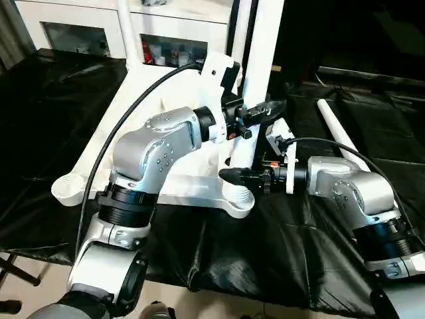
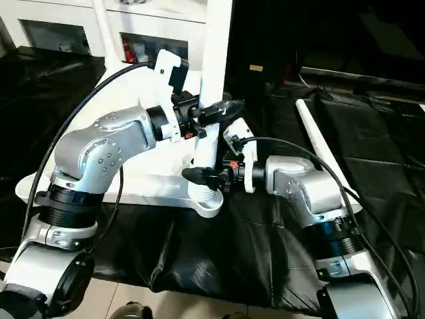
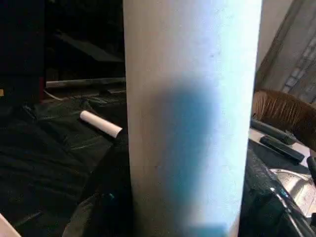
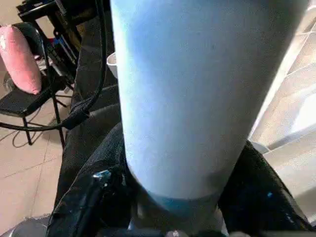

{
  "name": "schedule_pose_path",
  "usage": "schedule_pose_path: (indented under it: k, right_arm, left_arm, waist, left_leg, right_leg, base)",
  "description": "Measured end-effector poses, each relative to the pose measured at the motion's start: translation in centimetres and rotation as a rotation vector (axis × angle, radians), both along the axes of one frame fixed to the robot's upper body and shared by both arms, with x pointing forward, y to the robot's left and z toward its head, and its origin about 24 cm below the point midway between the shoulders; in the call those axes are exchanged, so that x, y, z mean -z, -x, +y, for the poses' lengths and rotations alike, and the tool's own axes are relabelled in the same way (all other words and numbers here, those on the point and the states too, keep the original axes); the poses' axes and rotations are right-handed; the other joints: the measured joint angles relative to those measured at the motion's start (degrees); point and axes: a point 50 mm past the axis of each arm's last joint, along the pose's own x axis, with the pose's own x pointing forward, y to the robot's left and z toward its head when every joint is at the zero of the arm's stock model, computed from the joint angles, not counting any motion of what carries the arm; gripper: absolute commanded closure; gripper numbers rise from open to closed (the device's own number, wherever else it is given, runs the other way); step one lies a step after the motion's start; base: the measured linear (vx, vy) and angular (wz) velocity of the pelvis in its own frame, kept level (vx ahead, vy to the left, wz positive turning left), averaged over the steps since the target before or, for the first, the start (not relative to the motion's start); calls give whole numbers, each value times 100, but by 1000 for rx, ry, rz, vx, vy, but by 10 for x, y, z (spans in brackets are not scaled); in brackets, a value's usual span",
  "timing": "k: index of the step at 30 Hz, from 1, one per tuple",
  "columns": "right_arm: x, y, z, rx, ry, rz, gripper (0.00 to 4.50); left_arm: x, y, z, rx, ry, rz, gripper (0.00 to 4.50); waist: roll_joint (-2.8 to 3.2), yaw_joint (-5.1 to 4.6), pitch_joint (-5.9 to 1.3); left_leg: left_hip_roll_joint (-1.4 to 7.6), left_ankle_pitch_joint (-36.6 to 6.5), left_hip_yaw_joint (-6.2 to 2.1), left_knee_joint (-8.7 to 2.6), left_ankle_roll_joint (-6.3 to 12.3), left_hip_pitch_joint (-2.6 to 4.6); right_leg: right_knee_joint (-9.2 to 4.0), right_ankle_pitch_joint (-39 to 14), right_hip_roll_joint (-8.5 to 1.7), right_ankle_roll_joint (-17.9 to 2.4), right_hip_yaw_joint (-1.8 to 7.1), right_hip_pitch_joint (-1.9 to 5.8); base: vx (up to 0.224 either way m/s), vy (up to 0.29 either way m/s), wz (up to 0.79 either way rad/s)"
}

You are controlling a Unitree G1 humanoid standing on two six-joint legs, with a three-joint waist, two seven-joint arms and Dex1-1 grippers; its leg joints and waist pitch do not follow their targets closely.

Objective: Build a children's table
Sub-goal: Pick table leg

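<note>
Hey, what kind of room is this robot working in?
Probably a lived-in home room: a white cabinet with glass doors behind, a tiled floor, and a folding chair with a pink cushion.

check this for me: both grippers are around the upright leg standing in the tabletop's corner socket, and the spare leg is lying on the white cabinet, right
Not quite. Both the left gripper and right gripper are around the upright leg in the corner socket, but the left eye view shows the spare leg lying on black sheeting.
</note>
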Motion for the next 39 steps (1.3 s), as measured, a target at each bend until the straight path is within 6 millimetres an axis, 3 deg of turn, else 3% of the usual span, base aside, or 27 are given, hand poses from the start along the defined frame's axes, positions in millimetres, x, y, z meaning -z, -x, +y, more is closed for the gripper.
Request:
schedule_pose_path:
  k: [7, 9, 14, 16, 25, 28, 31, 33, 36, 37, 39]
  right_arm:
    - [2, 0, 3, -1, -11, 7, 259]
    - [3, 0, 3, 5, -15, 6, 259]
    - [8, 1, 6, 53, -45, -4, 259]
    - [9, 0, 6, 80, -60, -8, 259]
    - [8, -10, 4, 241, -120, -44, 259]
    - [6, -15, 3, 328, -158, -92, 259]
    - [3, -20, -3, 435, -148, -167, 259]
    - [9, -17, -9, 477, -126, -180, 259]
    - [24, -11, -22, 507, -69, -132, 259]
    - [26, -10, -21, 504, -72, -120, 259]
    - [27, -8, -19, 499, -75, -117, 259]
  left_arm:
    - [1, 0, 2, 7, -10, 1, 266]
    - [1, 0, 1, 8, -11, -1, 196]
    - [-4, 0, -1, 9, 43, -26, 170]
    - [-11, 1, 0, 0, 96, -53, 150]
    - [-37, 2, 6, -39, 300, -113, 148]
    - [-61, 0, 13, -102, 411, -187, 148]
    - [-71, -4, 30, -169, 442, -257, 148]
    - [-58, -4, 50, -182, 275, -335, 148]
    - [-9, -4, 72, -161, 12, -290, 148]
    - [11, 1, 74, -98, -85, -263, 148]
    - [32, 9, 69, 4, -165, -225, 148]
  waist:
    - [0, 1, 0]
    - [0, 5, 0]
    - [0, 6, 0]
    - [0, 4, 0]
    - [3, -2, -1]
    - [3, -2, -2]
    - [4, -13, -3]
    - [4, -34, -10]
    - [-1, -20, -7]
    - [0, -22, -8]
    - [0, -6, -7]
  left_leg:
    - [0, 0, 0, 1, 0, 0]
    - [0, 0, 0, 1, 0, 0]
    - [0, 0, 0, 1, 0, 0]
    - [0, 0, 0, 2, 0, 0]
    - [0, 0, 0, 2, 0, 0]
    - [0, 0, 0, 2, 0, 2]
    - [0, 0, 0, -1, 0, 6]
    - [1, 0, 2, -10, -1, 25]
    - [2, 1, -1, -10, -3, 18]
    - [1, 0, 0, -9, -2, 15]
    - [-1, 0, 1, -8, -2, 4]
  right_leg:
    - [1, 1, 0, -1, 0, 0]
    - [1, 1, 0, -1, 0, 0]
    - [1, 1, 0, -1, 0, 0]
    - [0, 1, 0, -2, 0, 0]
    - [1, 4, 0, -7, -1, 0]
    - [1, 4, 0, -7, 0, 0]
    - [0, 4, 0, -5, 1, 1]
    - [0, 1, 5, -1, 7, 3]
    - [0, -6, 8, 10, 7, 1]
    - [-3, -6, 7, 10, 8, 0]
    - [-5, -6, 5, 9, 8, -3]
  base:
    - [0, 0, 0]
    - [0, 0, 0]
    - [0, 0, 0]
    - [0, 0, 0]
    - [0, 0, 0]
    - [0, 0, 0]
    - [0, 0, 0]
    - [0, 0, 0]
    - [0, 0, 0]
    - [0, 0, 0]
    - [0, 0, 0]
